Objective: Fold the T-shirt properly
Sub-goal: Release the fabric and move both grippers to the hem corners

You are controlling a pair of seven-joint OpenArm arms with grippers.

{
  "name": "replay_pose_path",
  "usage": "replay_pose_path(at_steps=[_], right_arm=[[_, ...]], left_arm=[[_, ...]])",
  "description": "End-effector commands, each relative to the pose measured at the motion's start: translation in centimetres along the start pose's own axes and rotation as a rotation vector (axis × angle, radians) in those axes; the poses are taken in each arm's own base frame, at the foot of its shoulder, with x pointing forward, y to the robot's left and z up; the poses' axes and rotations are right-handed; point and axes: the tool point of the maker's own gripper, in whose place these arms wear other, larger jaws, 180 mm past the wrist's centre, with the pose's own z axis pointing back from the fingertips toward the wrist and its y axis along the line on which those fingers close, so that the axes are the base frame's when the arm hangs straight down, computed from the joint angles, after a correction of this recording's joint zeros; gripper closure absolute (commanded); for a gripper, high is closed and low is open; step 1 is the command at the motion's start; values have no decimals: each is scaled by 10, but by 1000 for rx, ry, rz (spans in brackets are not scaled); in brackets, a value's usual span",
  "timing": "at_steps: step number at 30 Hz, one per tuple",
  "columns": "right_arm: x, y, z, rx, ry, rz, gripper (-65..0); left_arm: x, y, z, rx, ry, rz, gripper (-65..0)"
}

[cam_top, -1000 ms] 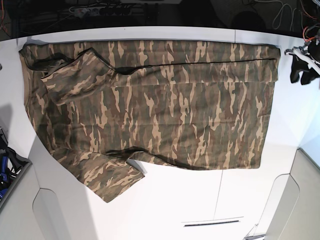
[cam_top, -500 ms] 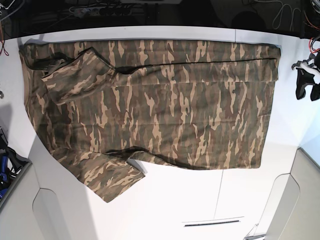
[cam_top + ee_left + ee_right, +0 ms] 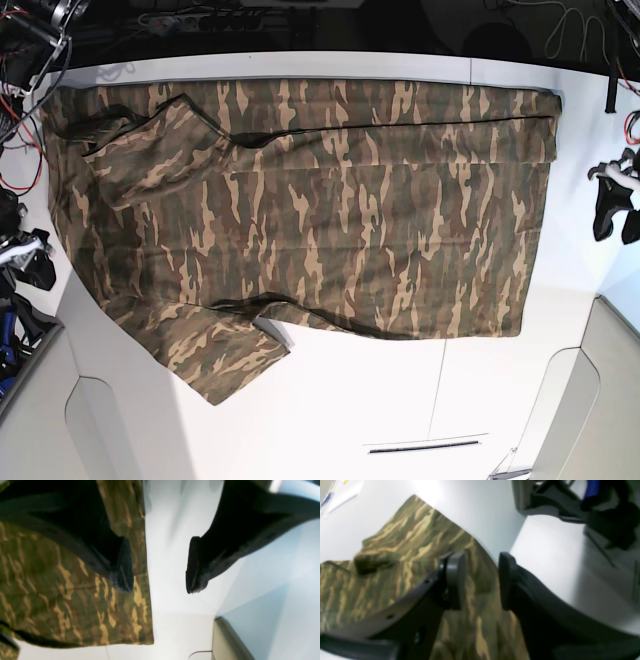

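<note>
Left gripper [image 3: 160,575] wide open, empty, straddling shirt [image 3: 300,220] hem edge. Right gripper [image 3: 480,580] part-open, empty, above shirt edge.

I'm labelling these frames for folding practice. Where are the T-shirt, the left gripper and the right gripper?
T-shirt [image 3: 330,210]: base view, middle of the camouflage body.
Left gripper [image 3: 158,572]: left wrist view, gap between its open fingertips.
Right gripper [image 3: 481,580]: right wrist view, gap between its parted fingertips.

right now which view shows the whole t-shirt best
The base view: the T-shirt lies spread across the white table, both sleeves visible. The left wrist view shows only one edge, the right wrist view only a blurred corner.
</note>
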Motion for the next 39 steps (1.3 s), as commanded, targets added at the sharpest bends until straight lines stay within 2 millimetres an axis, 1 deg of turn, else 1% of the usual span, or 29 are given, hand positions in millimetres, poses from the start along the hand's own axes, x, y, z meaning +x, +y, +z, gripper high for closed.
replay_pose_path(at_steps=[1,5,11,16,19,23,27,30,33,39], right_arm=[[25,-1,-1,2,-60,17,-226],[29,0,-22,-2,-50,22,-225],[37,3,-46,-9,-54,45,-226],[41,2,-61,-20,-55,38,-226],[35,1,-69,-24,-37,38,-226],[24,-5,-75,-47,-24,56,-226],[12,-21,-77,-119,-8,43,-226],[6,-25,-78,-129,-1,44,-226],[2,-28,-78,-143,15,59,-226],[-7,-38,-76,-168,41,52,-226]], left_arm=[[18,4,-4,-5,-46,-12,-363],[17,10,-36,-17,-22,9,-363],[12,18,-82,-17,13,46,-363],[13,15,-113,-39,30,101,-363],[13,16,-132,-36,35,105,-363],[5,19,-153,-23,74,119,-363],[-3,26,-170,12,116,154,-363],[-9,26,-178,13,135,177,-363],[-13,24,-184,13,143,197,-363],[-39,10,-191,6,206,208,-363]])
